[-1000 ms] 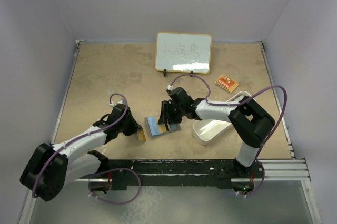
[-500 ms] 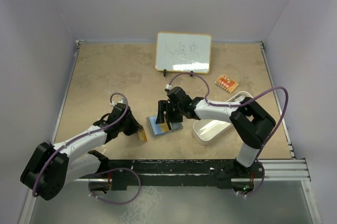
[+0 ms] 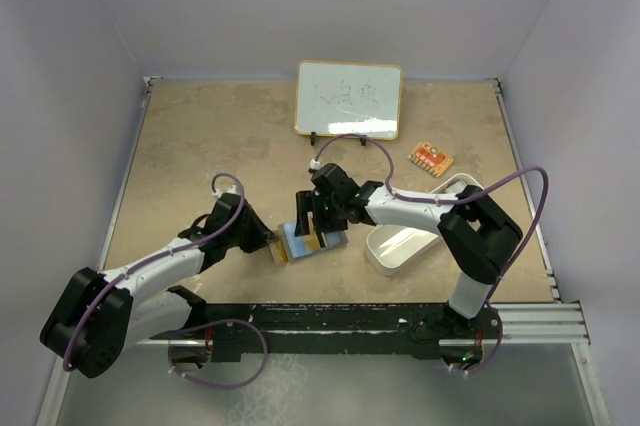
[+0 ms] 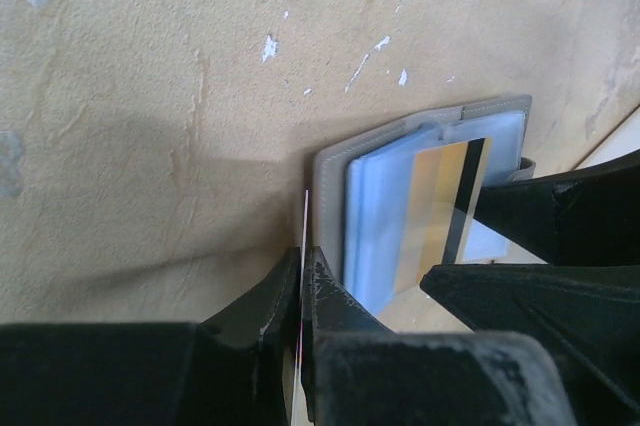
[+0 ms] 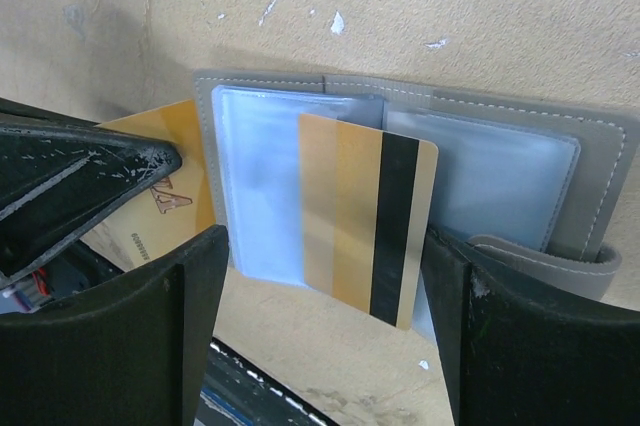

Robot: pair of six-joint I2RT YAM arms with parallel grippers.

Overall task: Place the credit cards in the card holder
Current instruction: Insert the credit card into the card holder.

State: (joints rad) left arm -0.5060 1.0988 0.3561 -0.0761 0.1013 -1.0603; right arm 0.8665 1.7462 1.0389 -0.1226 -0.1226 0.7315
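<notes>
left gripper (image 4: 302,284) pinches card (image 5: 172,166) — right gripper (image 5: 320,281) spread

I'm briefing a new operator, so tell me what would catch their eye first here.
Mid-table lies the open grey card holder. A gold card with a black stripe rests across its clear sleeves, and the right gripper stands open astride it. Just to its left, the left gripper is shut on a second gold card, close beside the holder's left edge.

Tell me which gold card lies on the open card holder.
The black-striped gold card; the other gold card is pinched by the left gripper beside the card holder.
</notes>
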